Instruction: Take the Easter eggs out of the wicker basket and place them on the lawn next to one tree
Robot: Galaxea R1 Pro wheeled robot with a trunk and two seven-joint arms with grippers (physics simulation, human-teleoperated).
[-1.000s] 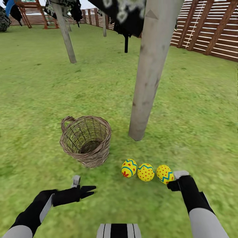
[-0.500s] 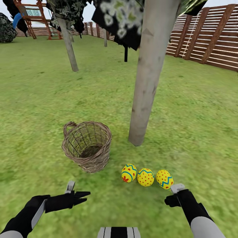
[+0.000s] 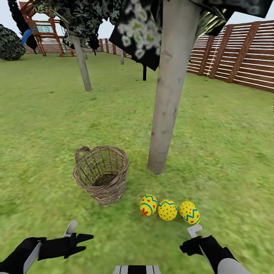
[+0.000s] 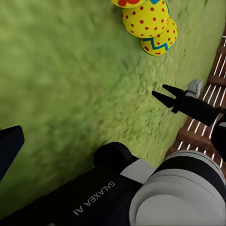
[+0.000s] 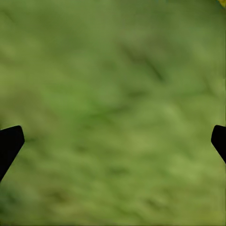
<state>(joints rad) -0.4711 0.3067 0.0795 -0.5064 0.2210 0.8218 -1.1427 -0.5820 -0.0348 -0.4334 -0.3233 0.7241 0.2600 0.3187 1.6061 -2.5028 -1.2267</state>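
Three yellow Easter eggs lie in a row on the lawn (image 3: 45, 125) near the foot of the pale tree trunk (image 3: 167, 87): the flower egg (image 3: 148, 205), the dotted egg (image 3: 168, 209) and the zigzag egg (image 3: 190, 212). The wicker basket (image 3: 102, 175) stands upright left of them, and its inside looks empty. My right gripper (image 3: 185, 246) hovers open just short of the zigzag egg, holding nothing. My left gripper (image 3: 85, 242) is open over grass in front of the basket. The left wrist view catches the dotted egg (image 4: 145, 19), the zigzag egg (image 4: 162, 40) and the right gripper (image 4: 164, 94).
A brown slat fence (image 3: 243, 53) runs along the right. A second pale trunk (image 3: 82, 64) stands further back on the left, with a thin black trunk (image 3: 144, 72) behind. A round dark bush (image 3: 9, 43) and a reddish play tower (image 3: 40, 26) sit far left.
The head view has tilted up, showing more foliage and fence. Both arms have drawn back toward me. The right gripper, close beside the zigzag egg before, now stands apart from it.
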